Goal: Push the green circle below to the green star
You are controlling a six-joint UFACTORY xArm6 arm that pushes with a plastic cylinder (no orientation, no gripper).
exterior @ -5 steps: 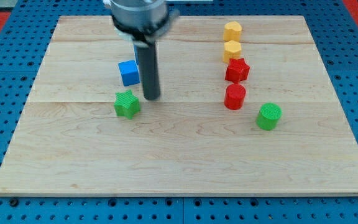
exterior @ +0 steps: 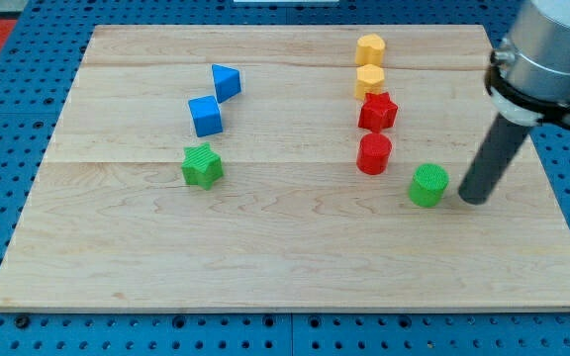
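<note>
The green circle (exterior: 428,185) stands on the wooden board at the view's right. My tip (exterior: 473,200) rests just to the right of it, with a small gap between them. The green star (exterior: 202,165) sits far to the view's left, at about the same height on the board.
A red circle (exterior: 374,154) stands up and left of the green circle, with a red star (exterior: 377,111) and two yellow blocks (exterior: 370,81) (exterior: 370,48) in a column above it. A blue cube (exterior: 205,116) and a blue triangle (exterior: 226,81) lie above the green star.
My rod has swung from beside the green star and blue cube across to the right side of the green circle. The blue triangle, hidden before, now shows. No block has moved.
</note>
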